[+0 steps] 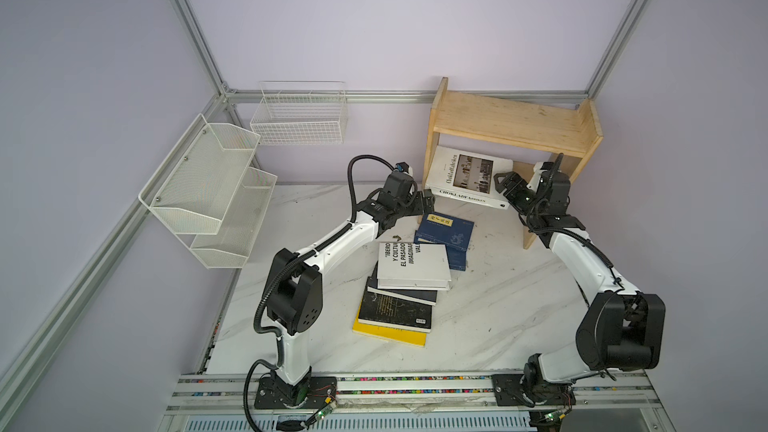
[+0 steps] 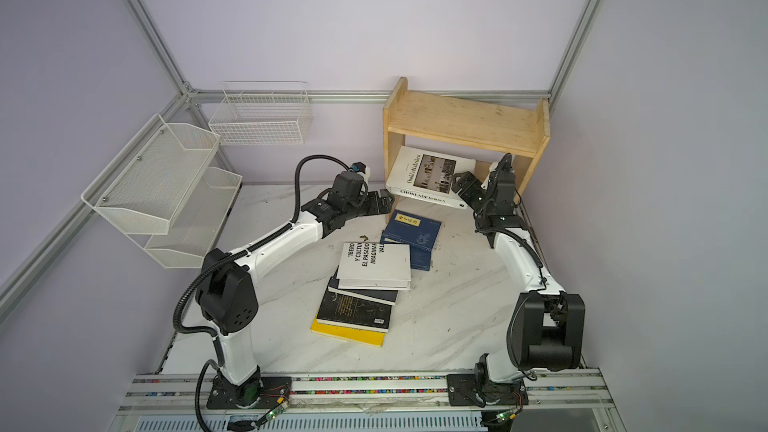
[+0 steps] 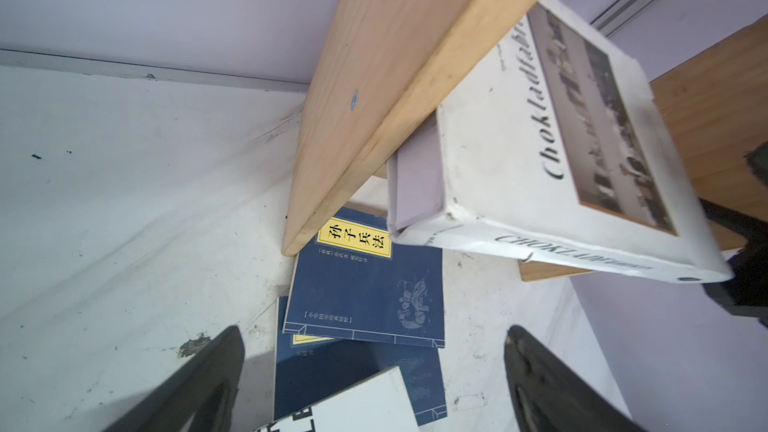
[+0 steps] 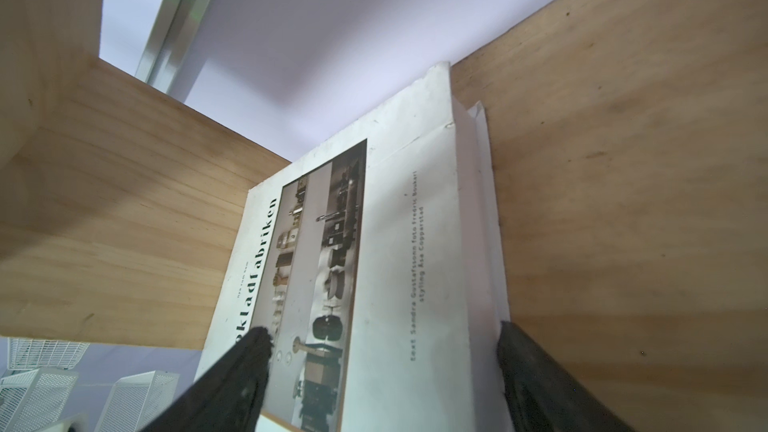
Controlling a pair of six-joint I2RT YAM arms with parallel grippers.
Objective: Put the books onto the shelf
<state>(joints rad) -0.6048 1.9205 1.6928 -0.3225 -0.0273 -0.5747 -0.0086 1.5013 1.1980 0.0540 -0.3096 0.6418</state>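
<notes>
Books are split between the shelf [image 1: 511, 120] and the worktop [image 1: 498, 309].

1. On the shelf: I see one thick white book with a photo cover [image 1: 457, 174] in the lower tier. It lies cover up and tilted, with its spine facing outward, and it juts past the shelf's front edge.
2. On the worktop: six books lie in front of the shelf in a loose, overlapping row leading away from it.
   - Nearest the shelf is a navy book with a yellow label [image 1: 446, 230], on top of a second navy book [image 1: 457, 261].
   - Next is a white book with black lettering [image 1: 415, 265], which rests on a black book [image 1: 407, 295].
   - That one overlaps a second black book [image 1: 392, 313].
   - Underneath, farthest from the shelf, lies a yellow book [image 1: 388, 336].
3. Right jaws: they stand wide, astride the end of the photo-cover book inside the lower tier. In the right wrist view one of the fingers [image 4: 237, 367] crosses the cover. The other finger sits at the page-edge side, next to the shelf's board. I cannot tell whether they press on the book.
4. Left jaws: they stand wide with nothing between them, beside the front edge of the shelf's side panel on the left arm's side and close to the overhanging corner of the photo-cover book. In the left wrist view the fingers [image 3: 195, 376] frame the two navy books.
</notes>
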